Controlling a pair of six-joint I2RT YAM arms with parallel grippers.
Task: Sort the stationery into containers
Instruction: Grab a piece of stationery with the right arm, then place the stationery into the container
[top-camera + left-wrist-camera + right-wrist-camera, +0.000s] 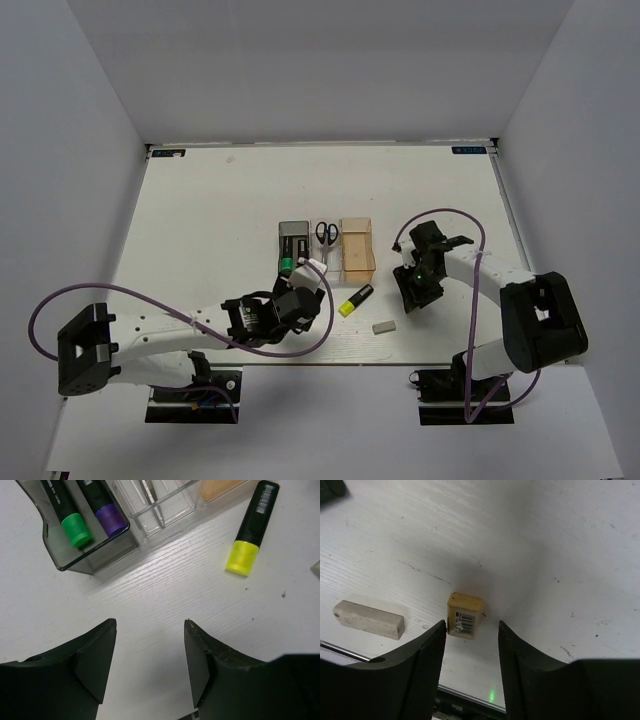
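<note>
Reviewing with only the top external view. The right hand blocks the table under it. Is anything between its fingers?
Observer: Yes. The right wrist view shows a beige eraser with a barcode label lying on the table between the open fingers of the right hand.
Operator: And on the other side, what is already sorted?
Observer: The left wrist view shows the dark grey bin holding a green-ended highlighter and a purple-ended highlighter.
Operator: Is that hand holding anything?
Observer: No, the left hand is open and empty above the table.
</note>
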